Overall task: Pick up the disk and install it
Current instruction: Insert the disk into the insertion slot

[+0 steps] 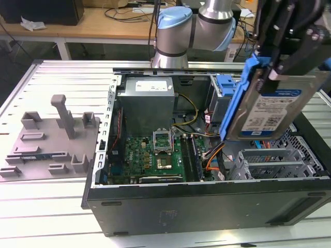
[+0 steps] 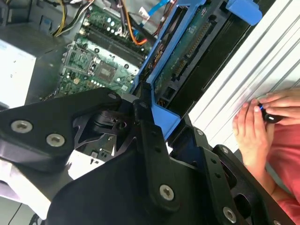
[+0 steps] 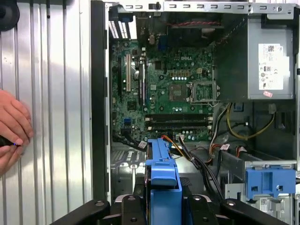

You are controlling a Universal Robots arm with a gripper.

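Stretched in from behind the case [image 1: 207, 206], over its open top, with the gripper [image 1: 276, 62] high at the exterior view's right. Clamped tight on the disk [image 1: 271, 111], black fingers [image 2: 150, 140] pinching the blue bracket [image 2: 165, 121] in the second wrist view. Holding the disk in the air, tilted, label side toward the exterior camera, lower corner hanging over the case's inside near the drive cage [image 1: 269, 165], apart from the motherboard [image 1: 150, 152]. Pointed straight down into the case in the first wrist view, bracket edge-on between the fingers. Beside the case, on the ribbed table [image 3: 56, 93], a person's hand [image 3: 13, 126] with something small and dark.
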